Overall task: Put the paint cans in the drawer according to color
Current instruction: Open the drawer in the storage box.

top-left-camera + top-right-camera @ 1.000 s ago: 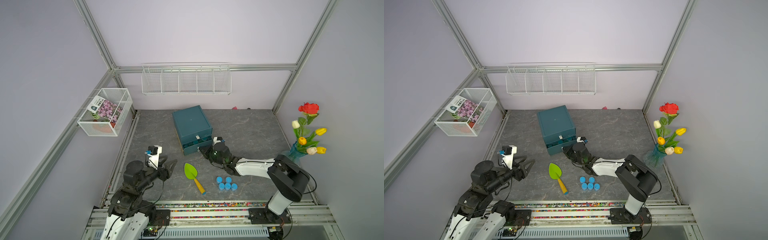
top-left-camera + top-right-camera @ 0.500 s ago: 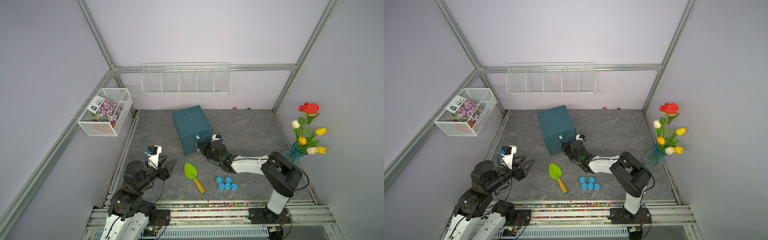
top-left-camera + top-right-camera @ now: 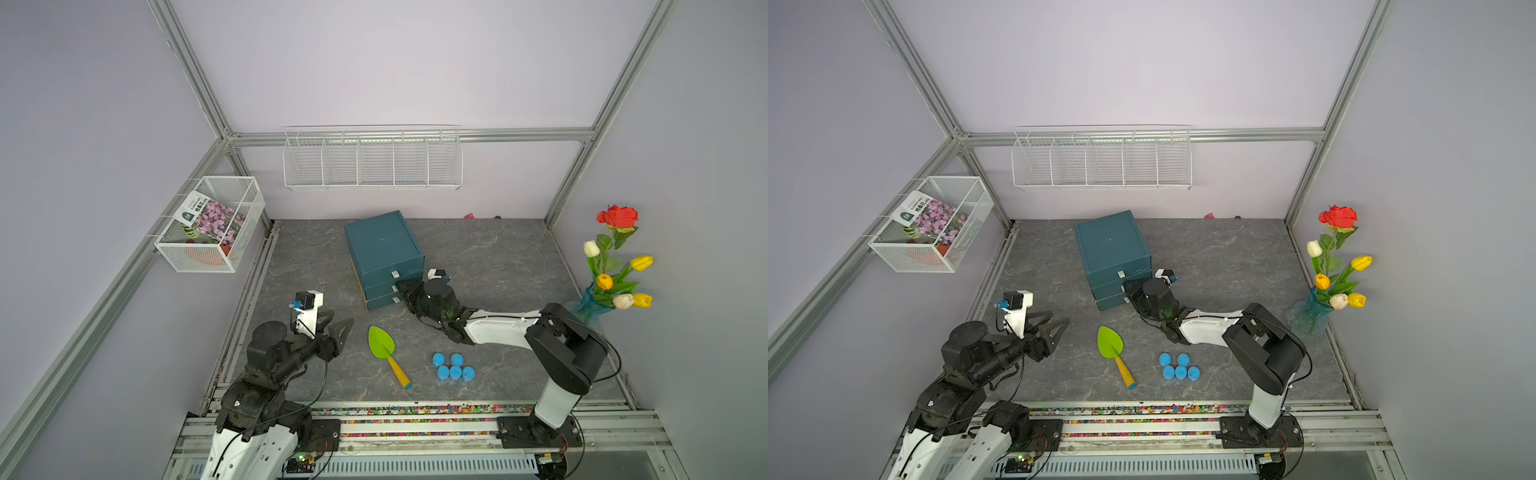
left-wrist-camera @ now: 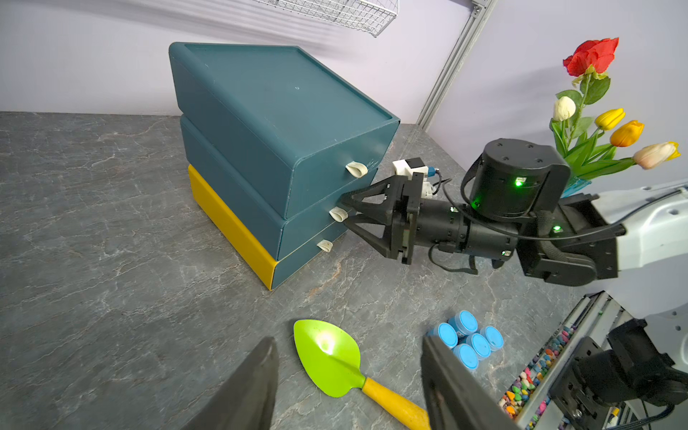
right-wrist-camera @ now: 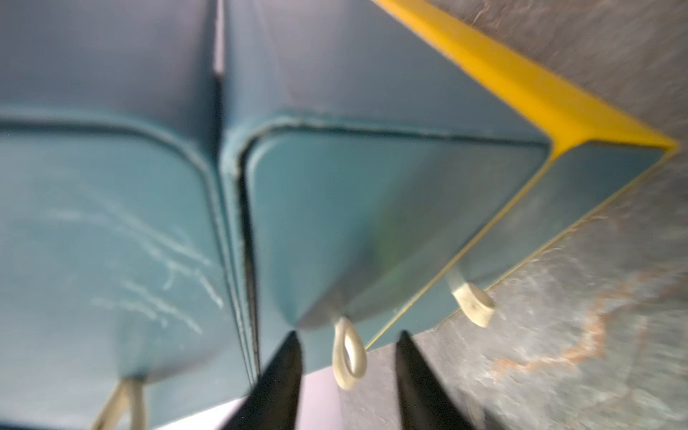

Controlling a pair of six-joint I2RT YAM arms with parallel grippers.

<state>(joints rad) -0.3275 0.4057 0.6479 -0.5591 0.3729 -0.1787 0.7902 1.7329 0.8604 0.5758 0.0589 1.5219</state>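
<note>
In both top views, a dark teal chest of drawers (image 3: 382, 245) (image 3: 1111, 245) stands mid-desk (image 3: 490, 253) on a grey, marble-veined surface. All three of its drawers are pushed in. Five paint cans (image 3: 453, 368) (image 3: 1178, 368), small round light blue jars with flat lids, stand in a tight cluster near the desk's front edge, well apart from the chest. A lime green trowel (image 3: 382, 343) with a yellow handle lies near them, toward the left arm's side. The right arm (image 3: 498, 330) stretches low, its jaws at the chest's front. The left jaws hover spread apart, grasping nothing. These views show the white wire shelf (image 3: 372, 160) on the back wall and a wire basket (image 3: 212, 226) holding a flower-printed packet.

The left wrist view shows the chest's side. Its bottom tier has a mustard yellow shell, which cannot be seen from above. Each smooth plastic front carries a small cream loop (image 4: 338, 215). The right jaws stand parted, tips either side of the middle loop. The cans (image 4: 467, 338) show bright blue lids, and the glossy trowel blade (image 4: 327, 357) catches a glare. Artificial flowers (image 4: 595, 96) stand behind.

The right wrist view is a blurred close-up. The middle loop (image 5: 348, 357) hangs between two black tips with a gap on each side, so the jaws are released, not pinching. Pale scratches (image 5: 149, 260) mark the top drawer's front.
</note>
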